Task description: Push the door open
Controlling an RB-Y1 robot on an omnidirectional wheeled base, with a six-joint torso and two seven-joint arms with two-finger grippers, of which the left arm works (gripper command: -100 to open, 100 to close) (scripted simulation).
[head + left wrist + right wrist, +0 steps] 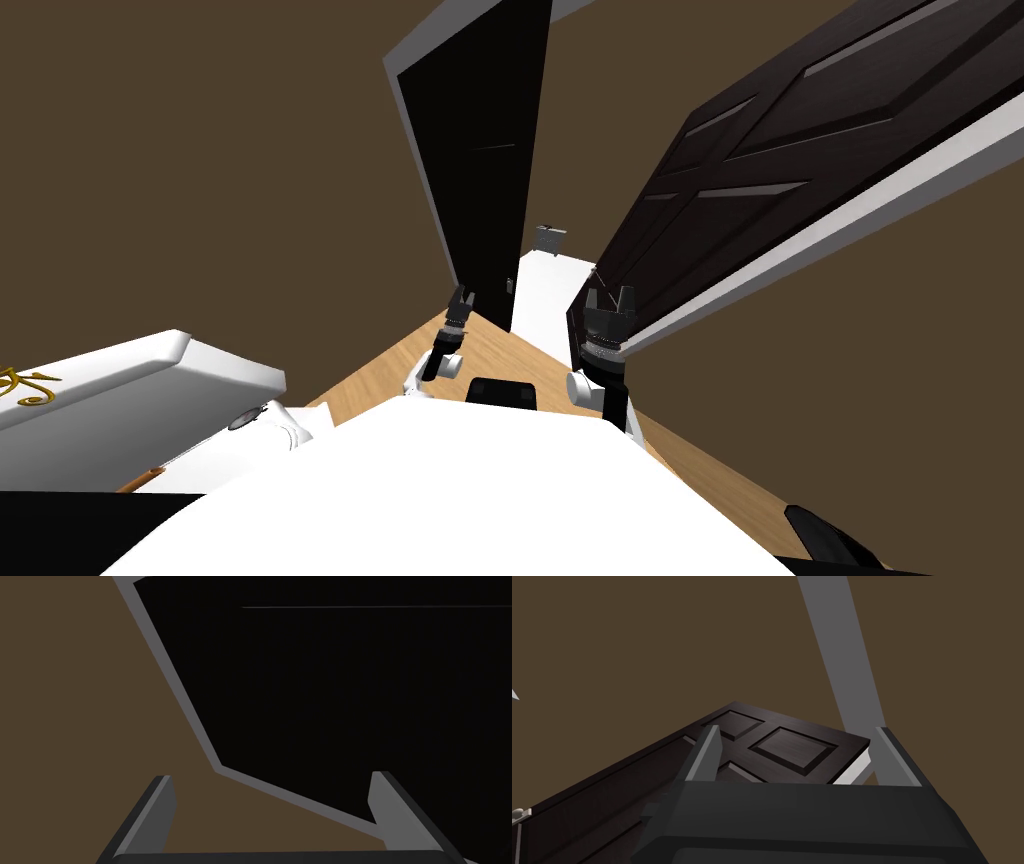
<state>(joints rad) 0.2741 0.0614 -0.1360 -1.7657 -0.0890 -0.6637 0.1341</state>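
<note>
The dark panelled door (800,130) slants across the frame's upper right, its face just ahead of the nearer right gripper (610,297), fingers spread and empty, like the left gripper (464,295) at centre.

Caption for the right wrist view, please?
Right gripper, fingers open, faces the dark panelled door beside a grey door frame.

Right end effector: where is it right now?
Head view: the right end effector is on my right, at the lower end of the dark panelled door, above the wood floor.
</note>
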